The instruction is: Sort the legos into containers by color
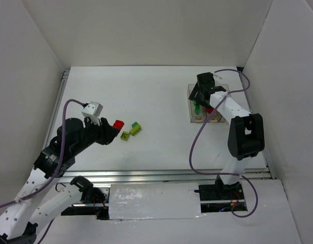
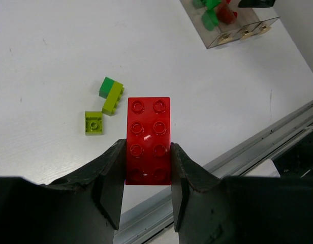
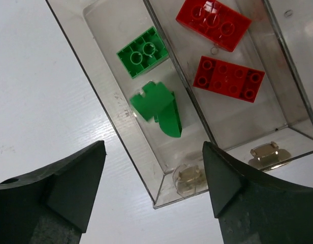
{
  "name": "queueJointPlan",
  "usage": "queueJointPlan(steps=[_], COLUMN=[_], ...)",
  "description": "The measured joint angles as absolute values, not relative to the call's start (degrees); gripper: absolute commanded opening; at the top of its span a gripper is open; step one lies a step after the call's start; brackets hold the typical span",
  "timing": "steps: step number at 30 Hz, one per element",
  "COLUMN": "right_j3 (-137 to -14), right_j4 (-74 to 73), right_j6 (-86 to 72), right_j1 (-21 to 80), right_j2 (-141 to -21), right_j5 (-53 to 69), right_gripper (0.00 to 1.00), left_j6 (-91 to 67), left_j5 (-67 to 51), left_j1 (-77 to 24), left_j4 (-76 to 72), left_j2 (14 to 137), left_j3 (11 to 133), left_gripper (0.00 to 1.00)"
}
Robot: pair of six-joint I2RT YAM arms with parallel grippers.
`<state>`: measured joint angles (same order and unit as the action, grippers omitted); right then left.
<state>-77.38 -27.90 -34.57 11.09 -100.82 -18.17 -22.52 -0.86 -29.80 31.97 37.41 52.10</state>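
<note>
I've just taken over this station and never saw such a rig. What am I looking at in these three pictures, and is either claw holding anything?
Two robot arms work at a table. One picture looks down from above and behind them; the other two come from a camera on each wrist. The left gripper is shut on a red brick. The right gripper is open and empty above the clear bins: three green bricks in one, two red bricks in the next. On the table lie loose green and yellow-green bricks.
</note>
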Motion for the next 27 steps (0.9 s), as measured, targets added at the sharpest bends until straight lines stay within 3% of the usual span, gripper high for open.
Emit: queueJointPlan(steps=[6, 8, 20, 27], right_j3=[-76.64, -74.24, -52.60, -47.51], right_j4=[-28.93, -28.58, -16.43, -6.07], right_j6=[-34.65, -34.79, -48.77, -65.32], right_j1=[11.53, 12.43, 29.87, 39.07], right_j2=[-99.18, -95.48, -61.36, -58.89], right_j5=[-14.98, -11.97, 16.14, 20.23], right_gripper=[0.89, 0.99, 1.00, 1.00], left_j6=[-21.41, -21.10, -20.88, -18.02], left_j5=[-4.69, -6.46, -18.24, -23.75], left_j1=[-29.76, -29.76, -29.76, -29.76], left_j4=[29.21, 28.42, 23.22, 20.86], left_j2=[36.18, 37.21, 44.75, 41.54], left_j3=[52.07, 52.07, 52.12, 51.46], left_gripper=[0.00, 0.00, 0.00, 0.00])
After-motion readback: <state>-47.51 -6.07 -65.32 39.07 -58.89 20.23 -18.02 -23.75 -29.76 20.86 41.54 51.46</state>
